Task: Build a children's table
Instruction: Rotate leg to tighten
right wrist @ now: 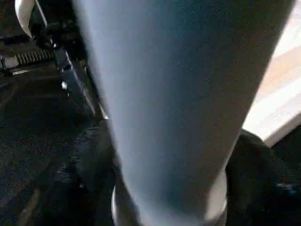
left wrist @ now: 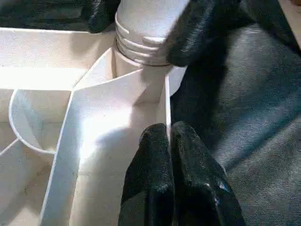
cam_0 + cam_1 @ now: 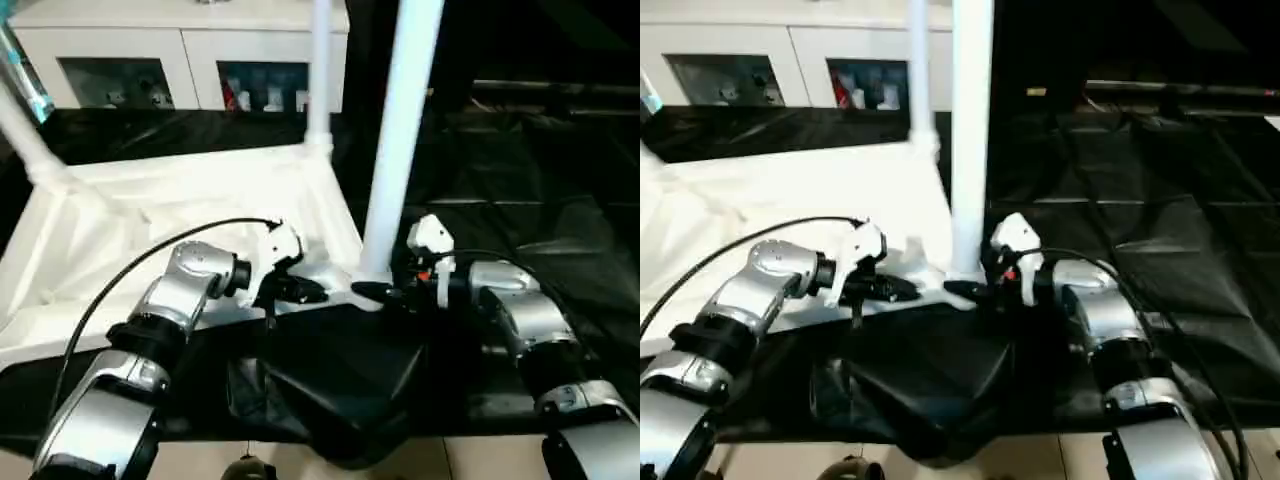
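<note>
Item: leg, upright in the near corner socket of the upturned tabletop, long axis vertical. Right gripper fingers clasp its base (nearer arm). Left gripper, fingers pressed together, touches the rim beside it.

White tabletop, black sheet

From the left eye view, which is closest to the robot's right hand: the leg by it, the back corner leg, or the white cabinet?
1. Near leg, right at the right hand.
2. Back corner leg, behind it, at the tabletop's far corner.
3. White cabinet, farthest, at the back.
</note>
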